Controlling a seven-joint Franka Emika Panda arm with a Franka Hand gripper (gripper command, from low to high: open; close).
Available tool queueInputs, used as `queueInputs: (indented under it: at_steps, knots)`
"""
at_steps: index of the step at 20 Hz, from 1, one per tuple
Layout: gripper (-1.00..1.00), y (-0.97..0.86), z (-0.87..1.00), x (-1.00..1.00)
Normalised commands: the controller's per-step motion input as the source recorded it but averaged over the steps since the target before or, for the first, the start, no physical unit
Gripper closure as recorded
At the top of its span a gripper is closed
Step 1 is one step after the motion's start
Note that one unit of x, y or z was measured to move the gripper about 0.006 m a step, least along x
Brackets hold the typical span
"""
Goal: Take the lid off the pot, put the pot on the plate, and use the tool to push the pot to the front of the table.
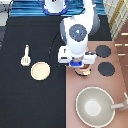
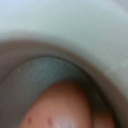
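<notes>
My gripper (image 1: 81, 67) hangs low over the pinkish stove panel, right on top of the small pale pink pot (image 1: 85, 72). Only an edge of the pot shows beneath the hand. The lid cannot be told apart from the pot there. The wrist view shows at its bottom a pale pink-orange rounded surface (image 2: 62, 107) very close up. The cream-yellow plate (image 1: 40, 70) lies on the black table (image 1: 30, 105), to the left of the pot in the exterior view. Beyond the plate, toward the exterior view's top left, lies the cream-white spatula tool (image 1: 25, 55).
A large grey-beige pan (image 1: 95, 106) with a long handle sits on the stove at the exterior view's bottom right. Two black burners (image 1: 103, 50) (image 1: 106, 69) lie right of the gripper. A white and blue object (image 1: 54, 6) stands at the top edge.
</notes>
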Motion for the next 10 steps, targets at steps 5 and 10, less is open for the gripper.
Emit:
queueInputs:
  at_steps: [5,10]
  knots:
    - [1.00,-0.18,0.97,-0.05]
    - [1.00,-0.57,0.98,-0.37]
